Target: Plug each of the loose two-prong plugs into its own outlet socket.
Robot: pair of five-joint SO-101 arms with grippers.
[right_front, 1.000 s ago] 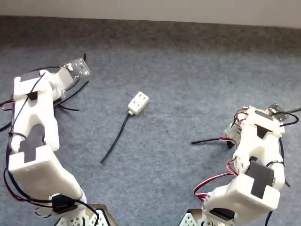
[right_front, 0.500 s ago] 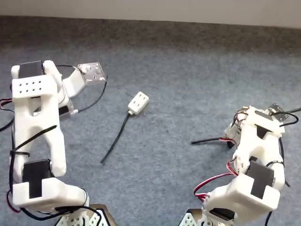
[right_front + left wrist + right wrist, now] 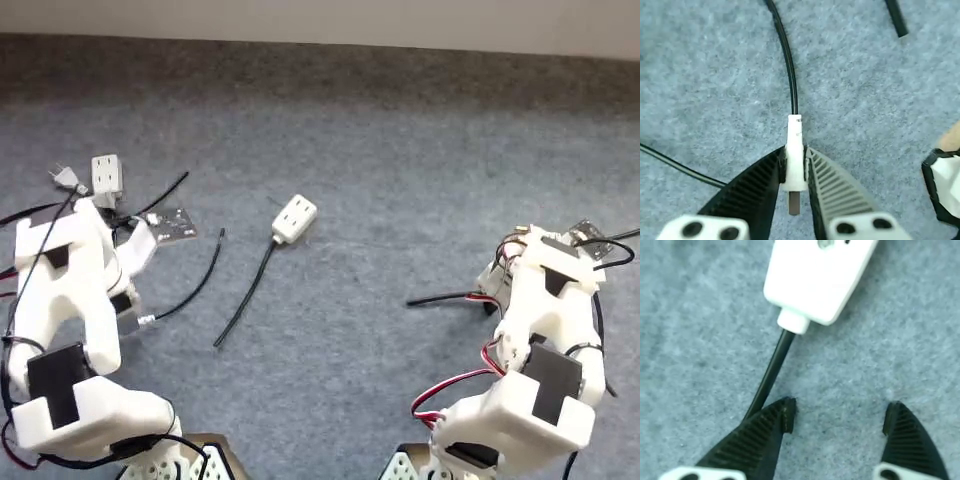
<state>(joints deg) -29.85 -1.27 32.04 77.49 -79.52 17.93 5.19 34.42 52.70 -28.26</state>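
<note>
My left gripper [image 3: 795,152] is shut on a white two-prong plug [image 3: 795,160], whose black cable [image 3: 787,65] runs away over the carpet. In the high view this plug [image 3: 146,320] lies beside the left arm, low over the floor. A white outlet socket [image 3: 294,218] with a black cord lies mid-carpet. Another white socket [image 3: 105,173] and a loose plug [image 3: 65,178] lie at the far left. My right gripper [image 3: 840,412] stands open just short of a third white socket [image 3: 815,280], with one finger beside that socket's cord [image 3: 772,372].
Grey carpet covers the whole floor. A black cord [image 3: 245,295] trails from the middle socket toward the front. A further cord [image 3: 440,298] sticks out from under the right arm. Open carpet lies between the two arms and toward the back.
The left arm swung back toward the front, uncovering the far-left socket and plug, and its cable now trails across the carpet. The right arm kept still.
</note>
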